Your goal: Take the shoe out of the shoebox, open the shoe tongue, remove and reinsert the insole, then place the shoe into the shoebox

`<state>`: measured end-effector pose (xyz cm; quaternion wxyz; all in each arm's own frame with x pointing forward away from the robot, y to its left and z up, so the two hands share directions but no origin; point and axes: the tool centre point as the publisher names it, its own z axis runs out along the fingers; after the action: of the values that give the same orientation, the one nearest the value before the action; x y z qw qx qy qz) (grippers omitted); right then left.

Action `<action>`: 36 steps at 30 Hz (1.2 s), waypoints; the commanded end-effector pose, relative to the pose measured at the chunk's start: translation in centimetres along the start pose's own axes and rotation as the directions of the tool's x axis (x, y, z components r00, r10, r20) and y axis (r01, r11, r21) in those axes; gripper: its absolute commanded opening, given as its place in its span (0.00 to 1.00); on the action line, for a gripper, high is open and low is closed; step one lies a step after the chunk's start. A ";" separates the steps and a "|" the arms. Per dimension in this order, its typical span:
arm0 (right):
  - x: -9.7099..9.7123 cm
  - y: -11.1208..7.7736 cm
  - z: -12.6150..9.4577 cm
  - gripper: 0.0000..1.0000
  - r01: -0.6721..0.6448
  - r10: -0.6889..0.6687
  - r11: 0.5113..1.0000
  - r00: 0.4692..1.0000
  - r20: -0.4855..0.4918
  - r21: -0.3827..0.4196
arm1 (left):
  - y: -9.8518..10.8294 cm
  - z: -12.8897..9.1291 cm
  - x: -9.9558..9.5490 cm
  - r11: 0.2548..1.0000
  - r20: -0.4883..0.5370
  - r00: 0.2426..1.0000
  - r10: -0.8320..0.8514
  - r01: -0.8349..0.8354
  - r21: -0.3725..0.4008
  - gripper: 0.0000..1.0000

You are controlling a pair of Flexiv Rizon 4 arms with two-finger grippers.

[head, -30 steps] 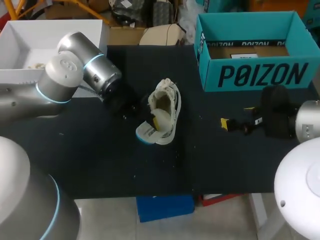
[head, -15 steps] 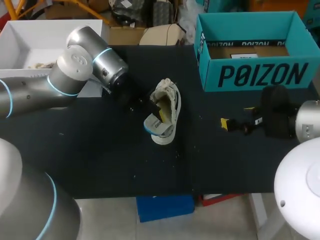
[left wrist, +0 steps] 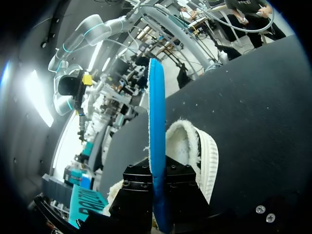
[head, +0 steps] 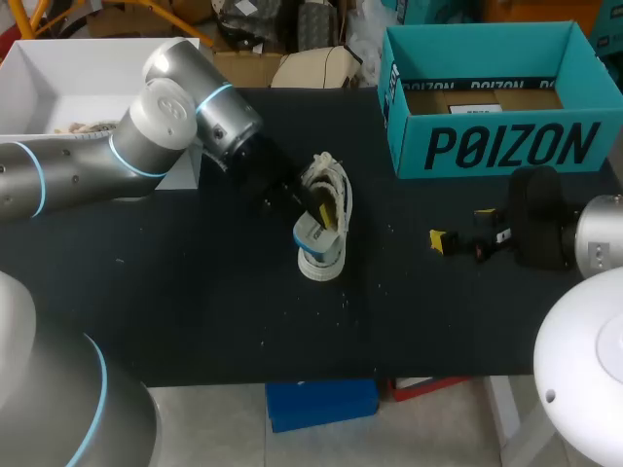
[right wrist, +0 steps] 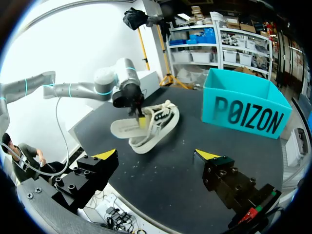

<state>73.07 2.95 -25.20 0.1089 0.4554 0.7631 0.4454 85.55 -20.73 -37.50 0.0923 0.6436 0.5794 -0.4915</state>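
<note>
Insole (left wrist: 157,122) stands edge-on, pinched by left gripper (left wrist: 158,195), just over shoe (left wrist: 195,151). Right gripper (right wrist: 156,155) fingers spread, well apart from shoe.

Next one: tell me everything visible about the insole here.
The insole is a thin, flat, foam-looking sheet, blue on one face, pale on the other. The left gripper is shut on it, holding it edge-on, with most of it sticking out ahead. It sits at the opening of the white shoe, which stands upright on the black table. How far it reaches inside cannot be told.
</note>
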 end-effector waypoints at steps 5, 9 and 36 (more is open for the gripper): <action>0.1 -0.2 0.1 1.00 -0.001 0.001 1.000 1.000 0.002 -0.004 | -0.5 0.0 -0.2 0.999 -0.019 1.000 0.001 -0.001 -0.041 0.37; 0.1 -0.2 0.1 1.00 -0.001 0.001 1.000 1.000 0.002 -0.004 | -2.2 -0.6 -0.6 0.999 -0.017 1.000 0.015 -0.016 -0.045 0.62; 0.1 -0.2 0.1 1.00 -0.001 0.001 1.000 1.000 0.002 -0.004 | -9.1 -1.3 -0.5 0.998 -0.077 0.996 0.053 -0.054 -0.020 0.00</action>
<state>73.07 2.95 -25.21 0.1090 0.4554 0.7631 0.4454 79.15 -17.62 -32.81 0.0851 0.6758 0.5644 -0.4664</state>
